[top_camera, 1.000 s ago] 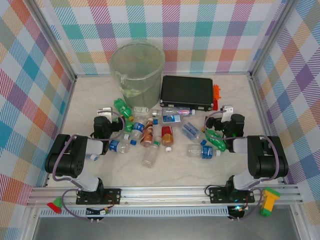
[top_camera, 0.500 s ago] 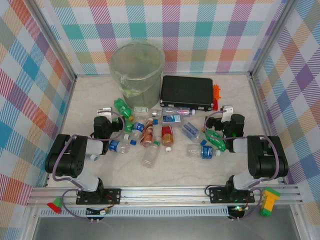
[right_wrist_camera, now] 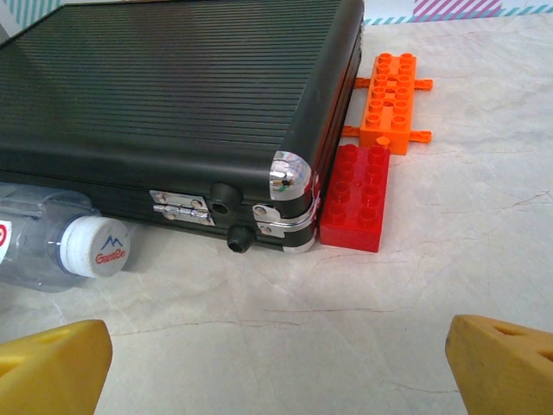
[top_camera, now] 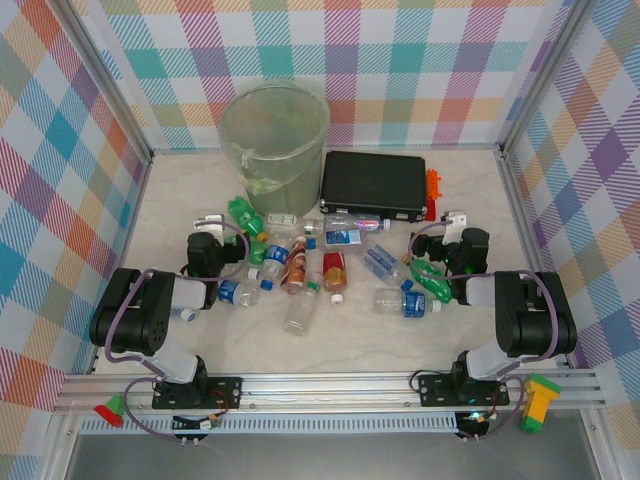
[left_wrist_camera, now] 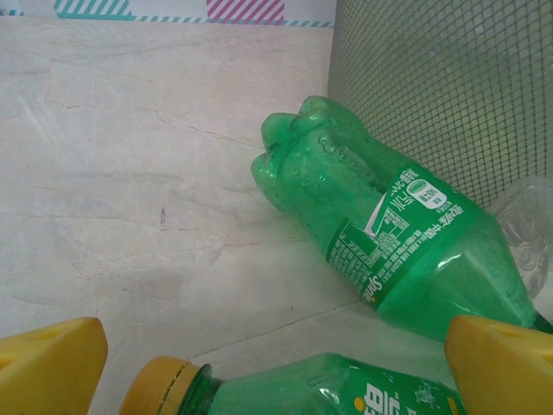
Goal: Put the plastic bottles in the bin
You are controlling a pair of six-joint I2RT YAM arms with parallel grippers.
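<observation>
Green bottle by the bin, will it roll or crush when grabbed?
The green bottle lies on its side, so a nudge would probably roll it. It looks empty, so likely light and easily dented.

The plastic bottles (top_camera: 330, 265) lie before the bin (top_camera: 274, 135) and case (top_camera: 373, 184).
</observation>
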